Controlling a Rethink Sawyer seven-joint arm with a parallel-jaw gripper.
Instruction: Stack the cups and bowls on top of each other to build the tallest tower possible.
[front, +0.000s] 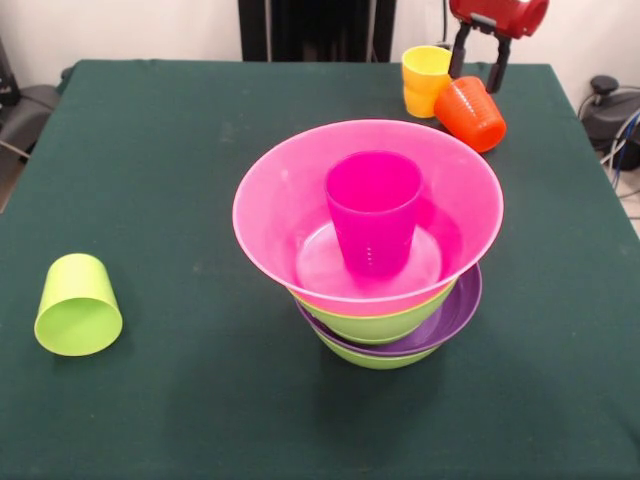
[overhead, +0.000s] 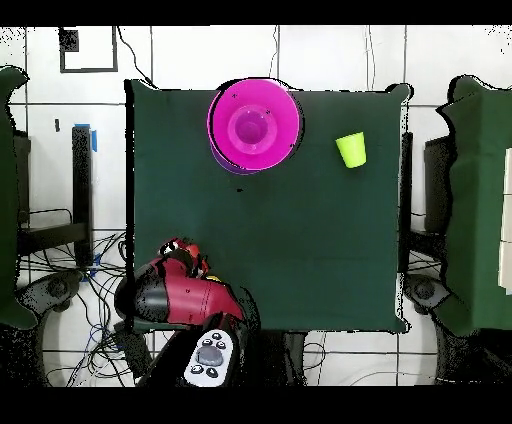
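Lime green cup (front: 77, 306) nearest, tower (front: 368, 240) mid-table, spread gripper (front: 479, 60) far off above orange cup (front: 471, 113).

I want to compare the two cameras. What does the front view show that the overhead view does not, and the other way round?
Only the front view shows the tower's green layers under the pink bowl, and the yellow-orange cup and orange cup by the hand.

Only the overhead view shows the whole red arm.

Both show the pink bowl with the magenta cup inside, and the lime green cup on its side.
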